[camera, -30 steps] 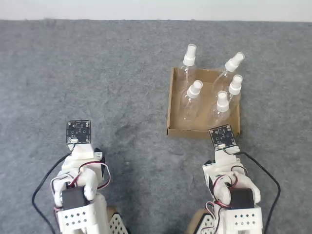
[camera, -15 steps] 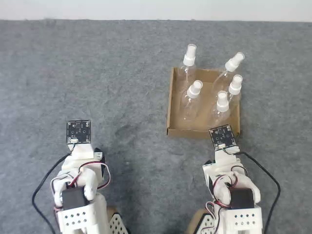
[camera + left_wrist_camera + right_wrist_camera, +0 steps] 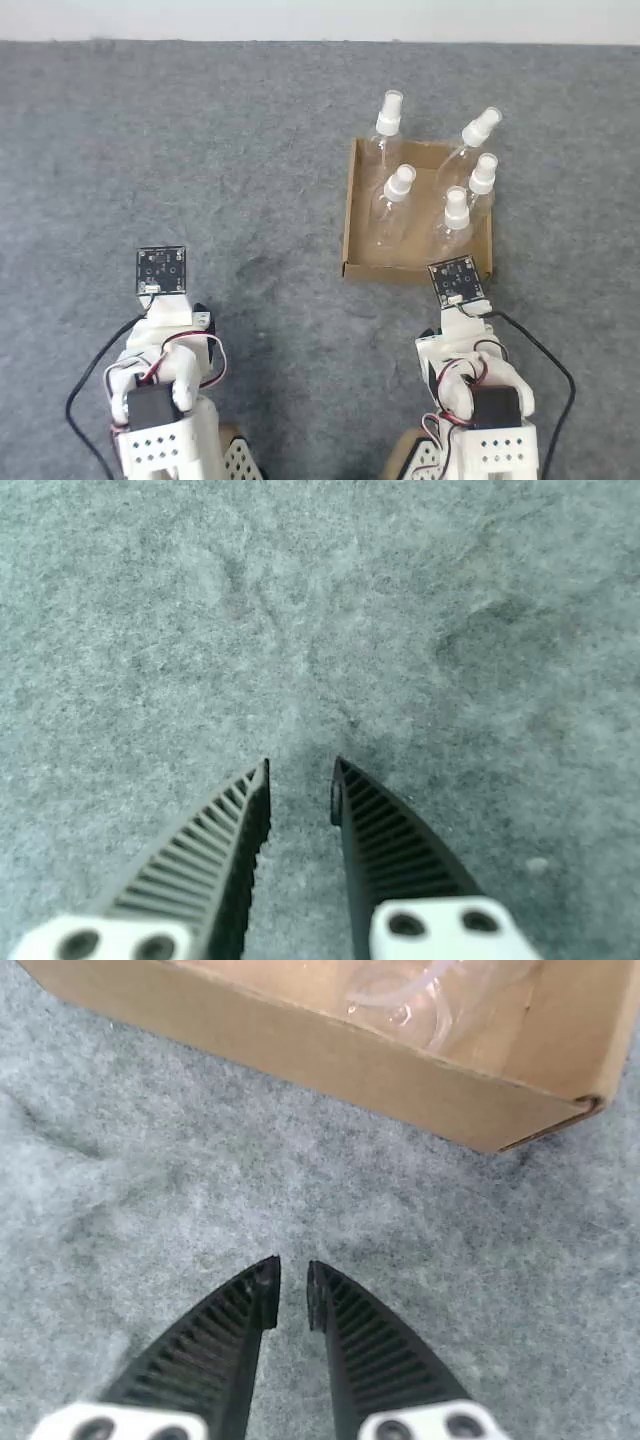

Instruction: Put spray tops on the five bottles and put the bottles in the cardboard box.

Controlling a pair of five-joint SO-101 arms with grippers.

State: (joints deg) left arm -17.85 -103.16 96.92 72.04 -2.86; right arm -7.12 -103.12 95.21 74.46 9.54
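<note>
The cardboard box (image 3: 349,215) sits on the grey felt at the back right. Several clear bottles stand inside it, each with a white spray top, among them one at the back left (image 3: 386,130), one in the middle (image 3: 394,200) and one at the front right (image 3: 455,222). My right gripper (image 3: 292,1265) hovers just short of the box's near wall (image 3: 300,1055); it is shut and holds nothing. A clear bottle base (image 3: 420,1000) shows over that wall. My left gripper (image 3: 302,770) hangs over bare felt far to the left, shut but for a slit.
Both arms are folded back at the front edge, the left arm (image 3: 160,370) and the right arm (image 3: 470,380). Grey felt (image 3: 200,150) covers the table. A pale wall runs along the far edge.
</note>
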